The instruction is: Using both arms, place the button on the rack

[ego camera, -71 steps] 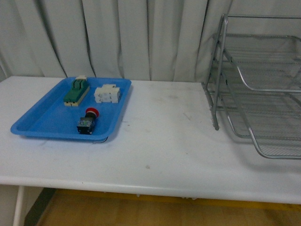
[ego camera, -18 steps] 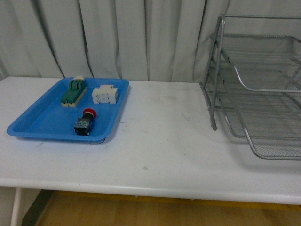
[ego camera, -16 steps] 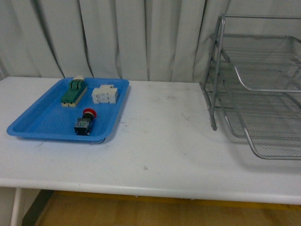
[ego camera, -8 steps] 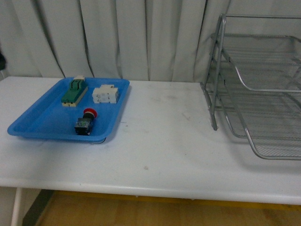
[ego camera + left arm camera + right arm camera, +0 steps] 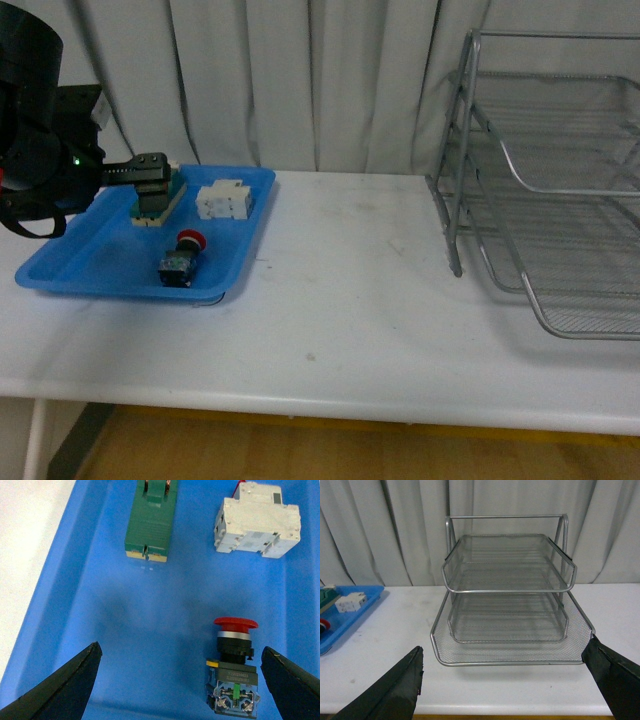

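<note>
Pincer (image 5: pixel 181 649) on your left arm is spread wide and grips nothing. Both black fingertips (image 5: pixel 75 677) hang apart above the blue tray (image 5: pixel 150 620). Below that gap lies the button (image 5: pixel 232 670), on its side on the tray floor, nearer one fingertip than the other and touching neither. Its red cap points away from the pincer and its dark body points back toward it.

Farther out past the cap you have the green-and-beige block (image 5: pixel 150 520) and the white block (image 5: pixel 257 527). They sit side by side in the same tray, apart from each other and from the button.

From the front view, your left pincer (image 5: pixel 150 175) hovers over the far part of the tray, with the button (image 5: pixel 183 257) lower and closer to the robot.

Your right pincer (image 5: pixel 502 649) is also released and empty, its fingertips wide apart. Straight ahead of it stands the rack (image 5: pixel 505 555), upright on the white worktop (image 5: pixel 395 645), with its open mesh tiers facing the pincer and clear of it. You can see nothing on those tiers.

Off to one side of that pincer, well away, an end of the blue tray shows. A pale curtain (image 5: pixel 300 80) hangs behind the worktop.
</note>
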Motion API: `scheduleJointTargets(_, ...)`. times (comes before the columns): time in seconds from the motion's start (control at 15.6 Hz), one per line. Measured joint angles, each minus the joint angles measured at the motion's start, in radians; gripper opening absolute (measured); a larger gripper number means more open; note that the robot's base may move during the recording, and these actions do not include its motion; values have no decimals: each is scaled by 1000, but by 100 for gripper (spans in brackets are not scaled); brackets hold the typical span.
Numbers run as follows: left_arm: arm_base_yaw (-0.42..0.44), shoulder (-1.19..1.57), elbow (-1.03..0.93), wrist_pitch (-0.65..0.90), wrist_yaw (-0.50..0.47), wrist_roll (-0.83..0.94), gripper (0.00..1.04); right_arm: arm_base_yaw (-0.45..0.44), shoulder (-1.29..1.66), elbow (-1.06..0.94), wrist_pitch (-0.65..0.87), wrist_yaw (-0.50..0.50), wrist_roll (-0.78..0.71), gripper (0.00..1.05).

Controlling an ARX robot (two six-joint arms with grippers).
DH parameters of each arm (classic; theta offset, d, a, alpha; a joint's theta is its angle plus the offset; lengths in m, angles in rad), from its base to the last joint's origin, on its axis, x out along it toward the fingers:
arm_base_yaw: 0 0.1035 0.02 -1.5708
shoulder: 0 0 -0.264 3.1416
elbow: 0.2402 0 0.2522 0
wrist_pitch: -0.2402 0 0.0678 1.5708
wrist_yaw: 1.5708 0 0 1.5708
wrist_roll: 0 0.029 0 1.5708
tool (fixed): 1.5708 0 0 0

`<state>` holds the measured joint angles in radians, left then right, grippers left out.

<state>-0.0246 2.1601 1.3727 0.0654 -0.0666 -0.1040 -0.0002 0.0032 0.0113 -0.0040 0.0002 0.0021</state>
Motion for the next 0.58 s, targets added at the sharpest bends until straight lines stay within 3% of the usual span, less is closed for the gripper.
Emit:
scheduleJointTargets(0.32,-15,48,24,-61,146,-31,98,0,0,0,0,0,0,98)
scheduleJointTargets(0.58,-45,87,47,-79,108,3,98,0,0,0,0,0,0,98)
